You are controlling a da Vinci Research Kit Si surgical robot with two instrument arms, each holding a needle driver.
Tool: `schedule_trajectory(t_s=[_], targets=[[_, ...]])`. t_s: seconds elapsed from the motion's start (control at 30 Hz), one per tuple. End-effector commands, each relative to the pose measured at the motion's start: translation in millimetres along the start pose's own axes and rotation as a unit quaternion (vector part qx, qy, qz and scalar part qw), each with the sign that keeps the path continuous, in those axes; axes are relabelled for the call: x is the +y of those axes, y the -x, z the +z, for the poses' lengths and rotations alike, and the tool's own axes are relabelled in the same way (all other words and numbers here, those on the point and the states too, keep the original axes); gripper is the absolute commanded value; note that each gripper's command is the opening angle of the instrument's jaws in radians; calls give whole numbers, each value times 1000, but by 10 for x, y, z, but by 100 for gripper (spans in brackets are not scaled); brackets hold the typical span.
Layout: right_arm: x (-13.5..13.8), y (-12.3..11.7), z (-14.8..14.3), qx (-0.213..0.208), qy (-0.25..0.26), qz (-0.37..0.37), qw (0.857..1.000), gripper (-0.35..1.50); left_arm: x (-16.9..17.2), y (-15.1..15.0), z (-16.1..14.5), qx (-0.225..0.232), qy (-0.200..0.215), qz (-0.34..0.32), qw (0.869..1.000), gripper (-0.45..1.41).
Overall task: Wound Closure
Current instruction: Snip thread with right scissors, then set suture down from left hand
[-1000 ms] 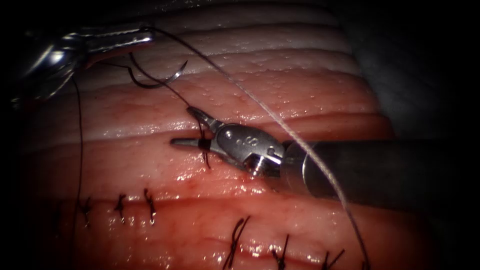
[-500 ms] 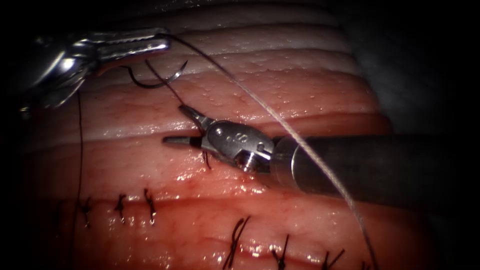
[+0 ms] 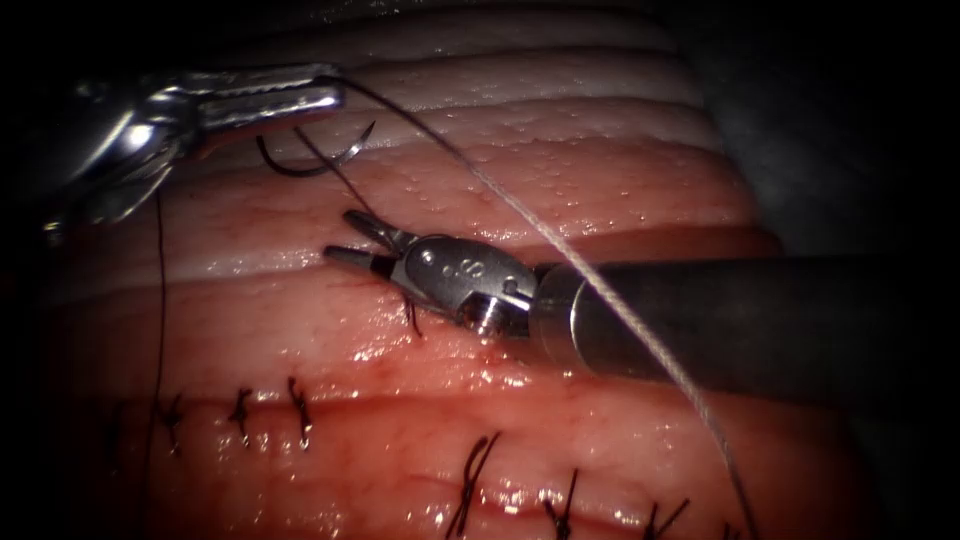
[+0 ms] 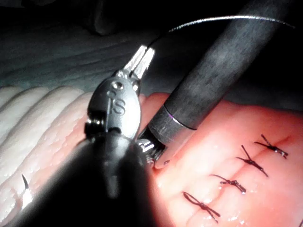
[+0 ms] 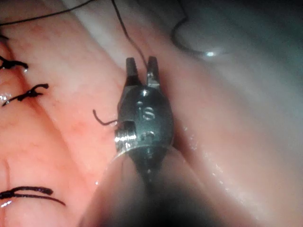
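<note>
My left tool [image 3: 325, 85] is at the upper left with its jaws shut on the thread [image 3: 560, 240], which sweeps down to the lower right across the right tool's shaft [image 3: 750, 320]. The curved needle [image 3: 300, 174] lies free on the pale tissue [image 3: 600, 150] just below the left tool, not in the tissue and held by neither tool. A dark strand runs from the needle down into my right tool [image 3: 338, 235], whose jaws are still partly open around it. A short thread tail [image 3: 412, 320] sticks out of the tissue beneath it. In the wrist views, the left jaws [image 4: 142, 59] pinch thread and the right jaws [image 5: 142, 64] straddle the strand.
Several dark knotted stitches [image 3: 300, 412] close the cut along the lower tissue, with more [image 3: 475, 480] farther right. Red fluid glistens around them. A thin strand [image 3: 160, 300] hangs down from the left tool. The right shaft [image 4: 222, 66] comes in from the right.
The right tool's jaws went from wide open around the strand to only partly open, and the tool shifted a little left and up. The left tool slid slightly right.
</note>
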Motion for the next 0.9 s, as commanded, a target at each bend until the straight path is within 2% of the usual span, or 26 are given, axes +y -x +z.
schedule_trajectory(t_s=[0.03, 0.17, 0.3, 0.33, 0.37, 0.43, 0.5, 0.57, 0.77, 0.9], targets=[[-2, 2, 13, 1, 1, 0, 1000, -35, -3, 4, 5, 1, 1, 1, 1000, -45], [-2, 4, 19, 0, 12, 2, 1000, -35, -1, 3, 4, 2, 3, 2, 1000, -45], [1, 5, 7, 14, 9, 1, 1000, -35, -2, 5, 4, 3, 4, 2, 1000, -45], [3, 6, 2, 18, 7, 1, 1000, -30, -3, 6, 4, 3, 5, 2, 1000, -45], [6, 6, -3, 19, 4, -8, 1000, 4, -3, 6, 4, 4, 5, 2, 1000, -45], [18, 6, -20, 18, -6, -16, 1000, 53, -6, 7, 6, 4, 4, 13, 1000, -45], [32, 5, -38, 13, 0, -27, 1000, 81, -8, 9, 9, 5, 2, 24, 1000, -45], [52, 3, -62, 2, 15, -47, 999, 95, -11, 12, 14, 6, 0, 33, 999, -45], [117, -9, -140, 15, 57, -44, 997, 100, -27, 31, 42, -2, -2, 56, 998, -45], [149, -22, -181, 29, 84, -37, 995, 90, -42, 50, 67, -10, -9, 69, 998, -45]])
